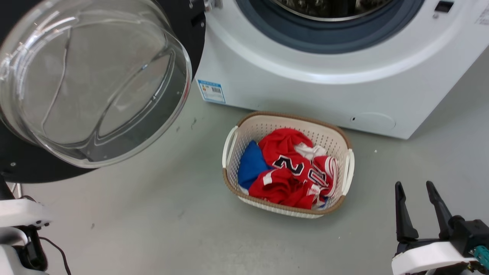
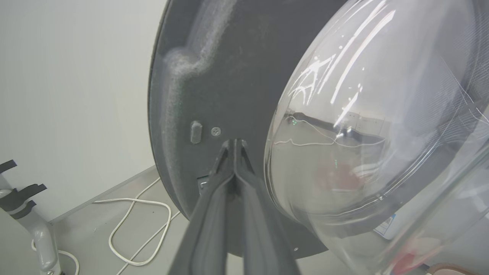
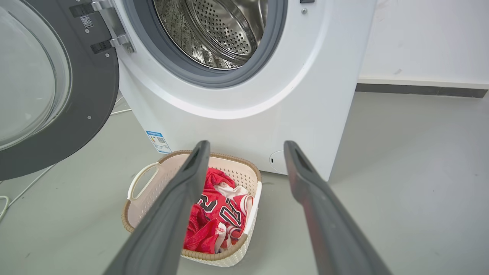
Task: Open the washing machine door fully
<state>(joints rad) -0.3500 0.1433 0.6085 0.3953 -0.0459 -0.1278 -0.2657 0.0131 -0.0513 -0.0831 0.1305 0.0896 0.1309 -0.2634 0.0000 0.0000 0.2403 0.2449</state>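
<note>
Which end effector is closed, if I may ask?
The left end effector, fingers together by the washing machine door; the right end effector is open.

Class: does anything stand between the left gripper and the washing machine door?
Nothing visible does. The shut left gripper points at the dark inner face of the washing machine door, beside its glass bowl; contact is unclear.

Left: washing machine door (image 1: 95, 84) is jutting out.
Middle: basket (image 1: 275, 128) is blocking.
Right: floor (image 1: 439, 152) is lying open.
</note>
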